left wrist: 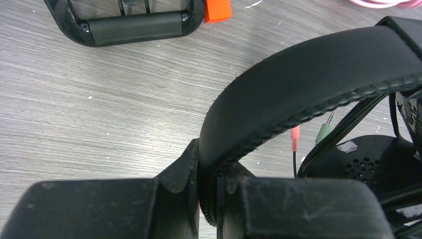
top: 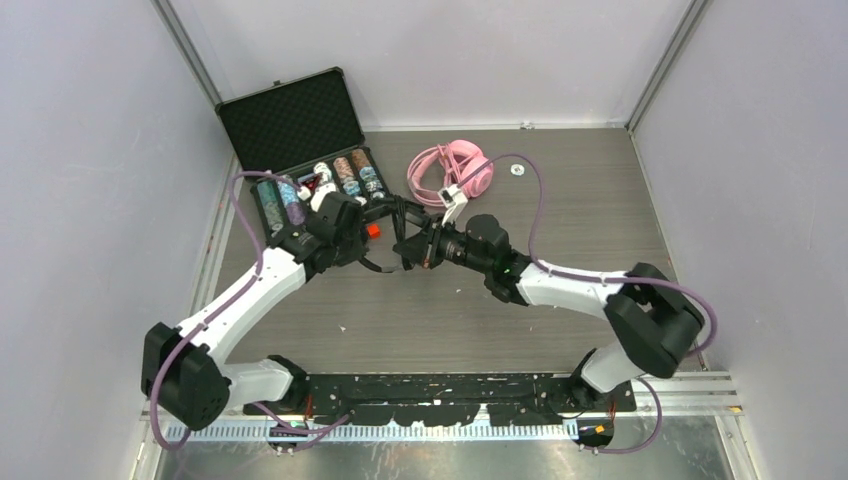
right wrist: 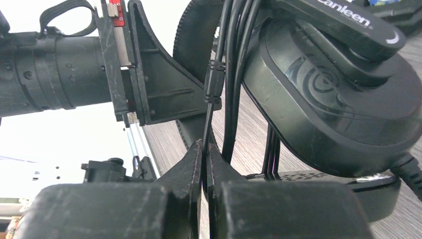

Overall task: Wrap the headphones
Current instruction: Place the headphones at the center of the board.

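The black headphones point(top: 410, 238) hang above the table's middle, held between both arms. My left gripper point(left wrist: 209, 149) is shut on their padded headband point(left wrist: 308, 79); an earcup point(left wrist: 368, 159) and the pink and green plugs point(left wrist: 295, 138) show below it. My right gripper point(right wrist: 204, 147) is shut on the thin black cable point(right wrist: 213, 84), which runs in several strands beside the other earcup point(right wrist: 333, 99). The pink headphones point(top: 455, 170) lie with their cable coiled on the table behind, touched by neither gripper.
An open black case point(top: 295, 125) with several rows of poker chips stands at the back left. Its handle point(left wrist: 132, 27) and a small orange block point(left wrist: 217, 10) lie close to my left gripper. Grey walls enclose the table on three sides.
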